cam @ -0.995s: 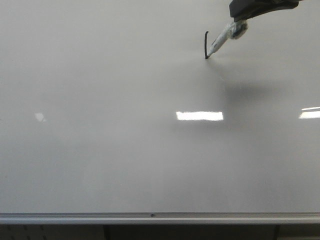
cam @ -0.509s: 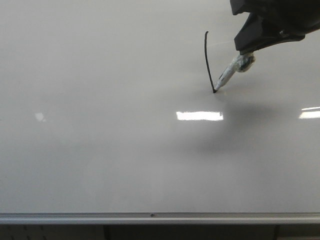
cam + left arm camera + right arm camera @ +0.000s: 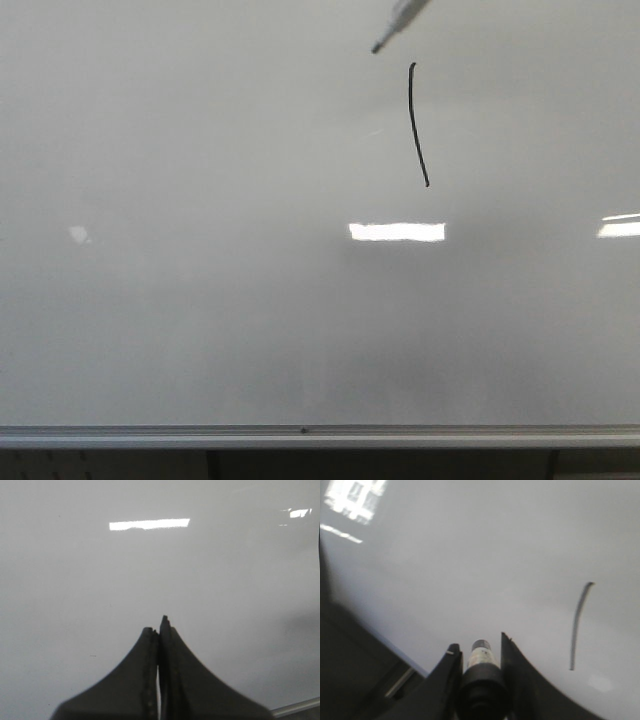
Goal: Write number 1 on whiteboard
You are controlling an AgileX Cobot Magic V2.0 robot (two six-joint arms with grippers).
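Observation:
The number 1 (image 3: 418, 124) is a thin black, slightly curved stroke on the upper right of the whiteboard (image 3: 200, 300). It also shows in the right wrist view as a dark stroke (image 3: 578, 625). A white marker (image 3: 397, 20) with a dark tip hangs off the board at the top of the front view, up and left of the stroke. My right gripper (image 3: 479, 647) is shut on the marker (image 3: 481, 655). My left gripper (image 3: 158, 626) is shut with nothing in it, over bare whiteboard (image 3: 75, 580).
A silver rail (image 3: 320, 436) runs along the whiteboard's lower edge. Bright rectangular light reflections (image 3: 397, 231) lie on the glossy surface. In the right wrist view the board's edge (image 3: 380, 640) borders a dark area.
The stroke grew downward to its full length. The marker then lifted off the board and moved up and left, and the right arm left the front view.

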